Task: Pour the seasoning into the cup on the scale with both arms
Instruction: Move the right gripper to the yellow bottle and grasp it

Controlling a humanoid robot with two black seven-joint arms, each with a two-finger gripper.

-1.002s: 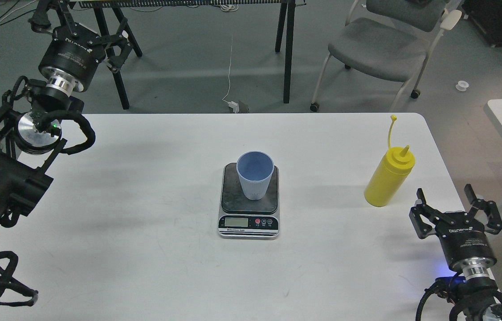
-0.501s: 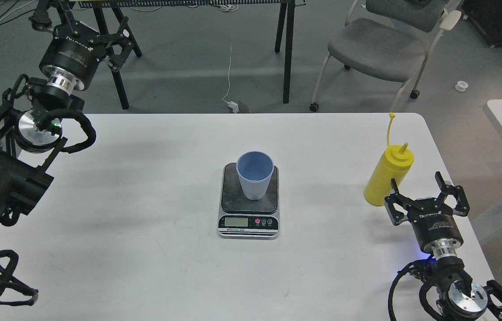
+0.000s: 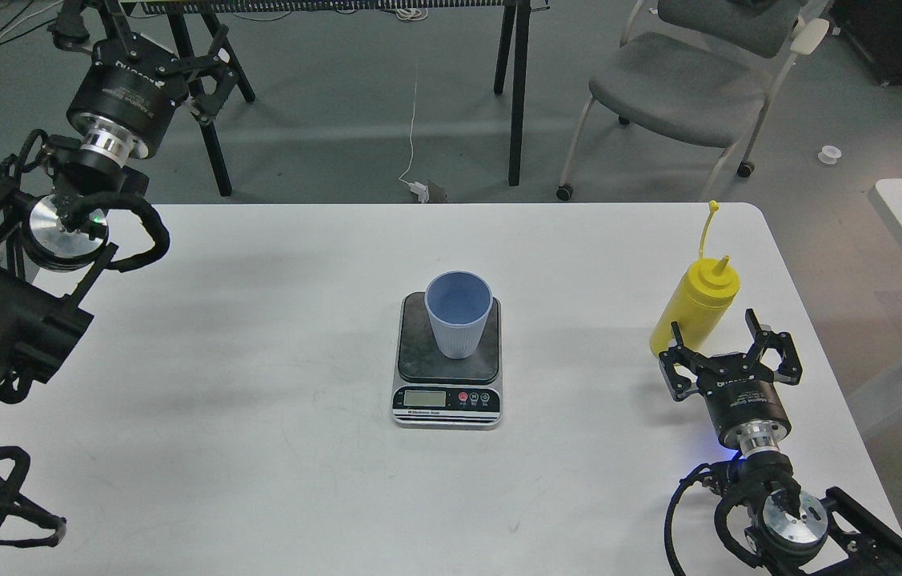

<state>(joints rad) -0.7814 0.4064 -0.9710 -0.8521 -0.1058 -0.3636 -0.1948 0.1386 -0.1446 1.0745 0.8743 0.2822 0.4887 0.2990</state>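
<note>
Seasoning is the job here, but going L to R: the left gripper (image 3: 206, 76) sits up at the far L corner, beyond the table (image 3: 258, 448) edge, well apart from everything; it's seen against dark trestle legs (image 3: 210, 144), so can't tell if its fingers are spread or closed, and nothing shows in it. Mid-table, the scale (image 3: 448, 364) lies flat w/ its display toward the robot, and the cup (image 3: 459, 314) stands upright on the dark platform, looks empty. Further R, the yellow bottle (image 3: 699, 304) stands upright near the table's R edge, nozzle up, thin cap strap sticking above it, well apart from the cup. The right gripper (image 3: 727, 352) is right at the bottle's base, fingers spread wide, the bottle not yet between them, not gripping anything yet; whether a finger touches the plastic can't be told. Step in hand, I'd say: reach/pre-grasp on the bottle; no pour begun. Next move prob. calls for settling the fingers around the bottle, closing gently (soft squeeze bottle, too much force could spurt), then lifting and carrying it L over the cup.
</note>
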